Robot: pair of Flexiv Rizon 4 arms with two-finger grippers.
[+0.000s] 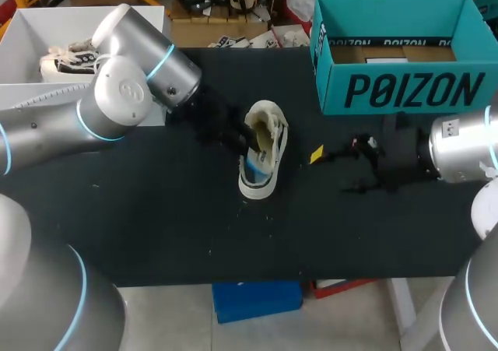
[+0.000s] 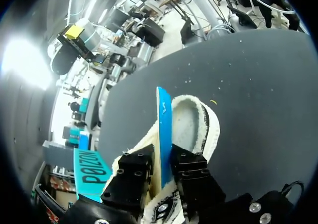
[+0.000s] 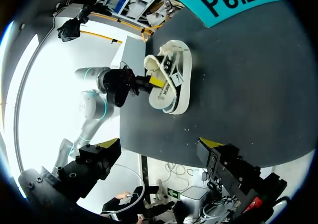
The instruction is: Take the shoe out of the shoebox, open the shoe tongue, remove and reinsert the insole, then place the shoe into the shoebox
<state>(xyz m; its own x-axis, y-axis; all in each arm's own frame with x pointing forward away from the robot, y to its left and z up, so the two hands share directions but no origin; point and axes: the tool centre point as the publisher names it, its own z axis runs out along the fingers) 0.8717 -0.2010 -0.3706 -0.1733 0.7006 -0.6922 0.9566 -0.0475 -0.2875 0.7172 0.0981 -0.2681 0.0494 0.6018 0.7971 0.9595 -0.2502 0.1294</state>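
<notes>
Where the table lies nearest the robot: black table, flecked with pale specks, on the robot's side of the shoe.
Right gripper: the right gripper hangs over the table to the right of the shoe, apart from it and pointing toward it. Its yellow-tipped fingers are spread wide with only table between them.
Right arm: comes in from the right edge, level with the shoe.
Shoe: cream sneaker near the middle of the table, out of the box. It looks tipped onto its side, with its opening turned toward the left arm and its pale sole toward the right gripper.
Left gripper: the left gripper is at the shoe's opening. Its two black fingers are pressed on either face of the insole, clamping it.
Insole: blue insole, standing on edge between those fingers. It runs ahead of them along the shoe's pale inside, and part of it stands clear of the shoe.
Left arm: reaches in from the left and ends at the shoe.
Shoebox: teal shoebox beyond the shoe and to its right, well apart from it. It sits at the far side of the table with its top open and brown cardboard showing inside.
</notes>
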